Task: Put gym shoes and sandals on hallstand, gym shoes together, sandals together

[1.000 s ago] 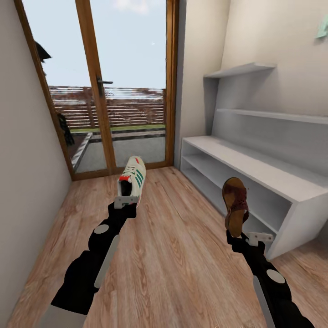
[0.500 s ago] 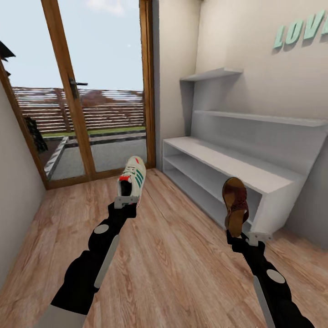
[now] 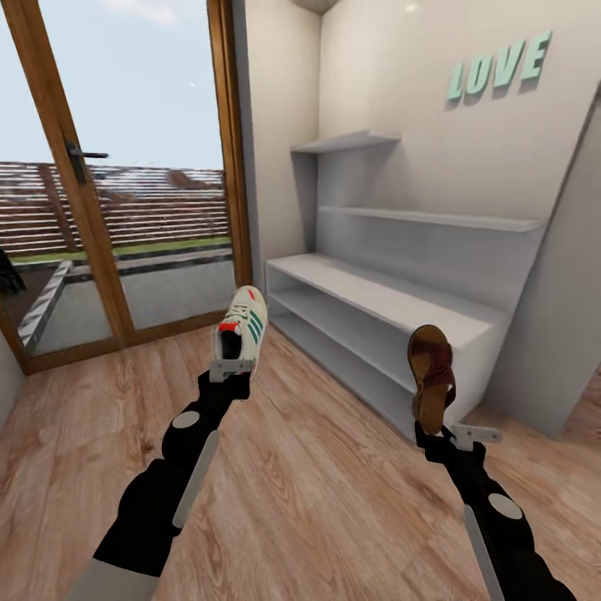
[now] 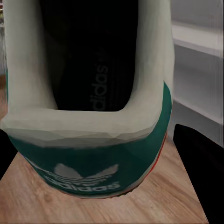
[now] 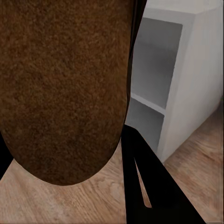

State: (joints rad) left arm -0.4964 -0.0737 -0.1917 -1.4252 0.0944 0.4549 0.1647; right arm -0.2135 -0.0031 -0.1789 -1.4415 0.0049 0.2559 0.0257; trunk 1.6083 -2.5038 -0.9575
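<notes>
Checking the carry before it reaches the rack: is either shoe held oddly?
Only the sandal looks odd: the right gripper pinches its heel end, so it stands on end, toe up. The left gripper holds the sneaker by its heel, pointing forward. The white rack looks intact.

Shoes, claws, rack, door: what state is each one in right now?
Gym shoe: held off the floor by the left claw.
Sandal: held upright by the right claw.
Hallstand: shelves bare.
Glass door: closed.

Black arms (image 3: 179, 476), grey round caps, pale pincer brackets.
</notes>
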